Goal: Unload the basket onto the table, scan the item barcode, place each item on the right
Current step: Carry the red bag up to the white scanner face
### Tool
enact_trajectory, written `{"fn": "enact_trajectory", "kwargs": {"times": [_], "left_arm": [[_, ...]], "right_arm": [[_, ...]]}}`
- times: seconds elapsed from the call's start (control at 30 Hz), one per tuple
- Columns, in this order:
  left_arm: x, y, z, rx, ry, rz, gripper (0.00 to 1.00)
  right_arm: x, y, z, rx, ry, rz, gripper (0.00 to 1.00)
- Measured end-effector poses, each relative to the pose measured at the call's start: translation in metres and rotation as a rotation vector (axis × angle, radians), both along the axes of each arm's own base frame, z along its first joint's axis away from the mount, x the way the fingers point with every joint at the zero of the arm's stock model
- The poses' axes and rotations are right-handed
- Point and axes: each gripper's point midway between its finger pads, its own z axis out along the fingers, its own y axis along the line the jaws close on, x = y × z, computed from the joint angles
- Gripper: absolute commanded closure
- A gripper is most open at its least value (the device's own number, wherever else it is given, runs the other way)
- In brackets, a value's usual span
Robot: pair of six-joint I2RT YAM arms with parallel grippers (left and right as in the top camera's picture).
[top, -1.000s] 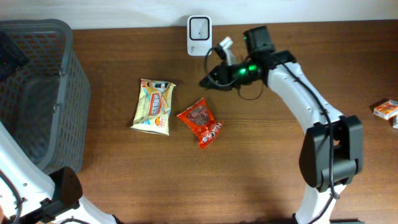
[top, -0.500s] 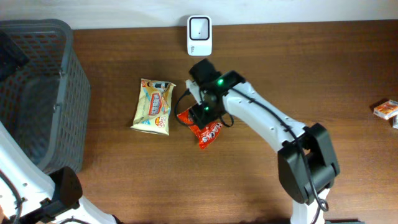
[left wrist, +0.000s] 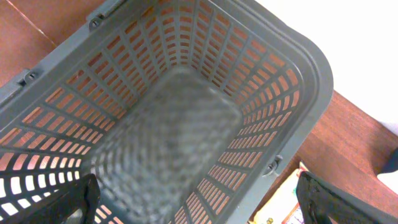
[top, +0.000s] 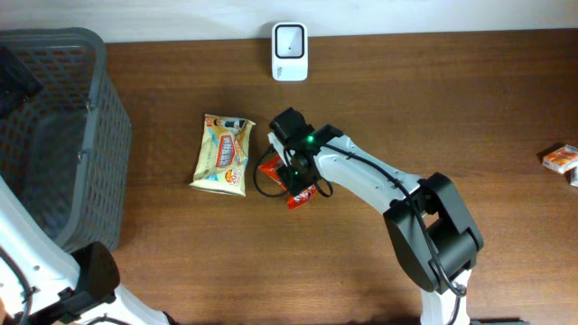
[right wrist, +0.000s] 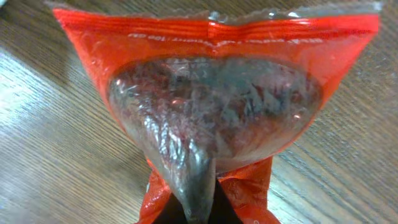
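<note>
Left gripper (left wrist: 205, 200) hangs above the grey basket (left wrist: 311, 68) at the counter's (top: 181, 262) left end, jaws spread wide and holding nothing. Beside the basket a yellow snack packet (top: 223, 154) lies flat. Just right of it, the right gripper (top: 293, 170) is closed tight, pinching the clear film of the red packet (top: 304, 192), which rests on the counter near the middle. Behind it, well apart, the white scanner (top: 290, 40) stands at the far edge. An orange box (top: 560, 159) sits at the right edge.
</note>
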Motion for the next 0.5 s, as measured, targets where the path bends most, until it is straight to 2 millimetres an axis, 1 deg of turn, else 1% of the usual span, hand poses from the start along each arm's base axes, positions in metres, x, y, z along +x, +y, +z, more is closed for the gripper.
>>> {"fn": "enact_trajectory", "kwargs": {"times": [0.07, 0.13, 0.17, 0.23, 0.27, 0.3, 0.43, 0.5], "left_arm": [[0.0, 0.0, 0.0, 0.0, 0.0, 0.0, 0.01], [0.0, 0.0, 0.0, 0.0, 0.0, 0.0, 0.01], [0.0, 0.0, 0.0, 0.0, 0.0, 0.0, 0.01], [0.0, 0.0, 0.0, 0.0, 0.001, 0.0, 0.01], [0.0, 0.0, 0.0, 0.0, 0.0, 0.0, 0.01], [0.0, 0.0, 0.0, 0.0, 0.0, 0.0, 0.01], [0.0, 0.0, 0.0, 0.0, 0.0, 0.0, 0.01], [0.0, 0.0, 0.0, 0.0, 0.0, 0.0, 0.01]], "right_arm": [[-0.005, 0.007, 0.002, 0.068, 0.054, -0.017, 0.96], [-0.011, 0.02, 0.009, 0.194, 0.16, -0.05, 0.96], [-0.012, 0.032, 0.019, 0.307, 0.232, -0.058, 0.96], [-0.004, 0.043, 0.047, 0.533, 0.334, -0.074, 0.96], [0.004, 0.042, 0.07, 0.678, 0.386, -0.081, 0.96], [0.011, 0.036, 0.088, 0.786, 0.426, -0.09, 0.96], [0.027, 0.005, 0.138, 1.091, 0.538, -0.12, 0.96], [0.029, -0.002, 0.153, 1.18, 0.567, -0.11, 0.96]]}}
